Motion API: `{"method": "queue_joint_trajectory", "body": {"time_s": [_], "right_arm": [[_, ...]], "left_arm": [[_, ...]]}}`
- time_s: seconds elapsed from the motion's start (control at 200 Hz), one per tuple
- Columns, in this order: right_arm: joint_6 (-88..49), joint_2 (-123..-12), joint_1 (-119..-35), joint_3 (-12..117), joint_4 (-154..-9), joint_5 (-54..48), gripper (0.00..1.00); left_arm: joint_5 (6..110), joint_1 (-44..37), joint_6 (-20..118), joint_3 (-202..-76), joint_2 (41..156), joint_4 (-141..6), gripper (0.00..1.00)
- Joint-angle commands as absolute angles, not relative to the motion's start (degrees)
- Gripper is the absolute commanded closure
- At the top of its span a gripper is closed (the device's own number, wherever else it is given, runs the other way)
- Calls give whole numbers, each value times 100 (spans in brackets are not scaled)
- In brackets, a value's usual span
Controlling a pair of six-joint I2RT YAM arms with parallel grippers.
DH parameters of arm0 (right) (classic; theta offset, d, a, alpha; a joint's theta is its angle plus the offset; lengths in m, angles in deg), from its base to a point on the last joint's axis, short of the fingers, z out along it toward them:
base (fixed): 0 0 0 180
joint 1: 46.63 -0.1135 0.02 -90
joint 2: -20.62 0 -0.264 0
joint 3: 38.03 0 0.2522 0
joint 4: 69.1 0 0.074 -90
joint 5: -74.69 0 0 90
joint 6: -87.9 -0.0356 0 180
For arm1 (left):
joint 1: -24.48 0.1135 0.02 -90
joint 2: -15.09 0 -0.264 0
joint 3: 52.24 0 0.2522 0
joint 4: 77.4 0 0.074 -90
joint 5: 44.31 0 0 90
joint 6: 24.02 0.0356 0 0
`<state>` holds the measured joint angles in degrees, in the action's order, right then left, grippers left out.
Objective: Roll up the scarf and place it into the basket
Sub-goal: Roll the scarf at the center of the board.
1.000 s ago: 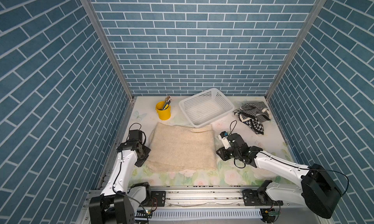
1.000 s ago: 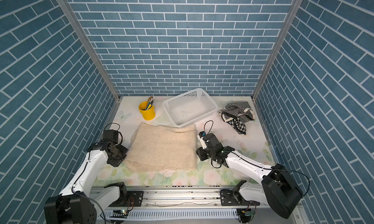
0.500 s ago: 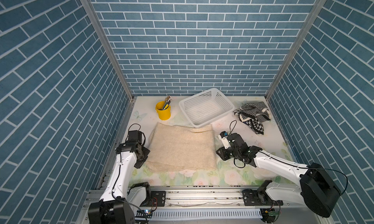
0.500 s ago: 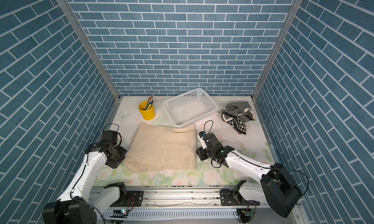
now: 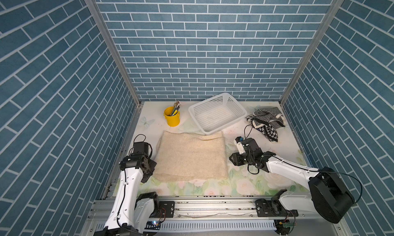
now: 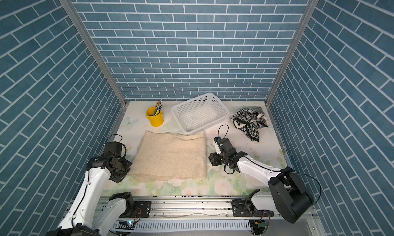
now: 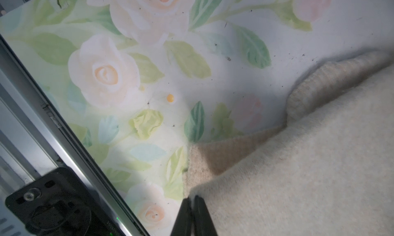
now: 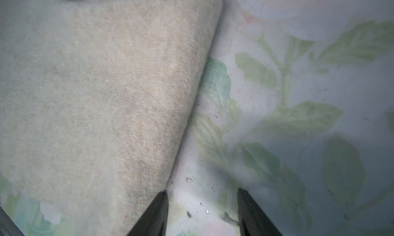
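Scarf [image 5: 189, 156]: one, beige, folded near-square, flat on bench [image 5: 245, 181] mid-front, no clear long axis. Rounded fold edge faces right gripper [image 8: 202, 192], which is spread and empty. Left gripper [image 7: 193, 199] is nearly pressed together at scarf corner. One basket [image 5: 235, 106] just behind.

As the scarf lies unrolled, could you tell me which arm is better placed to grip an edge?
Probably the right: the right gripper is open, one fingertip at the side edge of the scarf. The left gripper sits at a corner but nearly shut.
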<state>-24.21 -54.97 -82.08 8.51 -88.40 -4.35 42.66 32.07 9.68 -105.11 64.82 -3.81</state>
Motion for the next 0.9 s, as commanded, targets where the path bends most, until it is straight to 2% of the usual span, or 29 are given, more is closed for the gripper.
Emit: {"method": "queue_joint_trajectory", "body": {"time_s": [0.0, 0.07, 0.145, 0.175, 0.285, 0.43, 0.505, 0.615, 0.705, 0.85, 0.895], "right_arm": [[-2412, -5733, -8170, 868, -8472, 194, 36], [-2425, -5891, -8170, 890, -8308, 541, 32], [-2453, -6048, -8170, 915, -8203, 756, 31], [-2479, -6104, -8170, 911, -8122, 840, 31], [-2600, -6443, -8170, 905, -7799, 1189, 30], [-2905, -6862, -8170, 853, -7327, 1470, 30], [-3094, -7050, -8170, 787, -6976, 1633, 30], [-3396, -7320, -8162, 792, -6671, 1609, 33], [-3520, -7460, -8153, 799, -6568, 1566, 48], [-3552, -7386, -8135, 736, -6731, 1386, 89], [-3518, -7295, -8126, 713, -6865, 1333, 98]], "left_arm": [[4116, 3209, 866, -10582, 6403, -236, 83], [4013, 3205, 824, -10694, 6392, -17, 81], [4038, 3204, 760, -10771, 6230, 98, 67], [4078, 3203, 739, -10787, 6153, 97, 65], [4304, 3190, 826, -10812, 5945, -184, 44], [5485, 2904, 1389, -10539, 6429, -1575, 42], [5963, 2281, 1620, -10579, 6964, -2561, 42], [5947, 1244, 1977, -11189, 8084, -3351, 42], [6131, 701, 2147, -11722, 8896, -4019, 42], [6485, 30, 2256, -12564, 10237, -4873, 43], [6648, -189, 2317, -12925, 10682, -4988, 43]]}}
